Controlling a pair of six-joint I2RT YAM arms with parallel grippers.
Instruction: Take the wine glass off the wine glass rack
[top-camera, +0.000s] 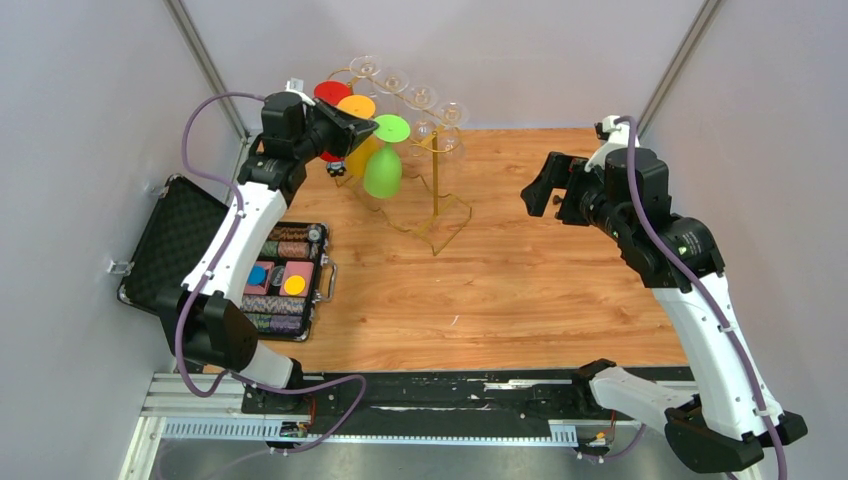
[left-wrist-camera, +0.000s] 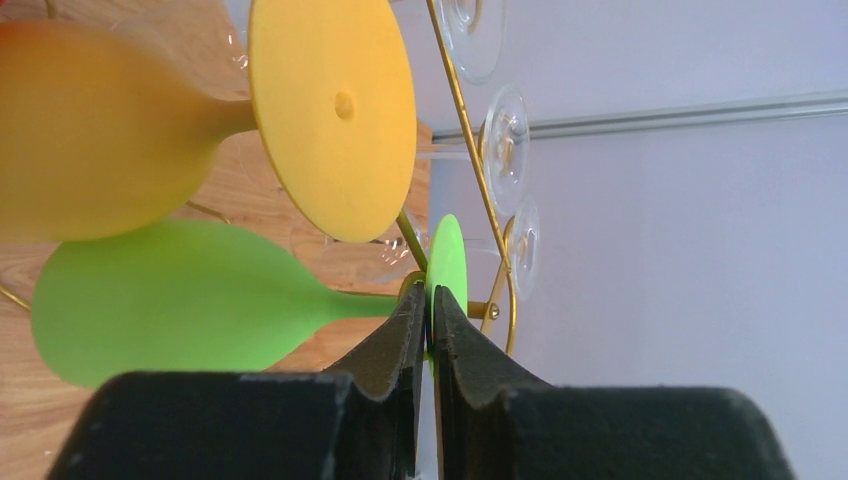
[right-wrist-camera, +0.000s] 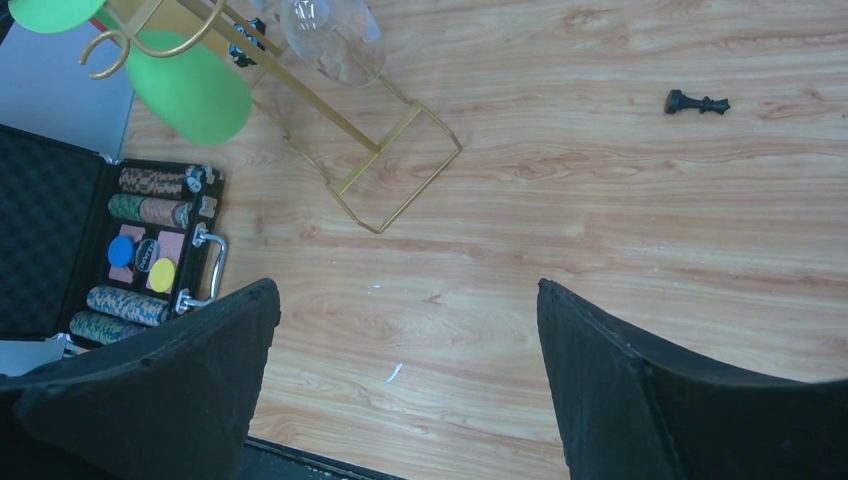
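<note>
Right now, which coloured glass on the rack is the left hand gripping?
The green glass: the left hand pinches its round foot edge-on. The yellow glass and red glass hang beside it.

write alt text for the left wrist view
The left end effector pinches the foot rim of a green glass hanging on a gold rack. A yellow glass hangs beside it, with clear glasses behind, against a pale wall.

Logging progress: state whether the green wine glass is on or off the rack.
On: the green wine glass hangs bowl-down, stem in a gold loop of the wine glass rack, left claw pinching its foot's rim.
</note>
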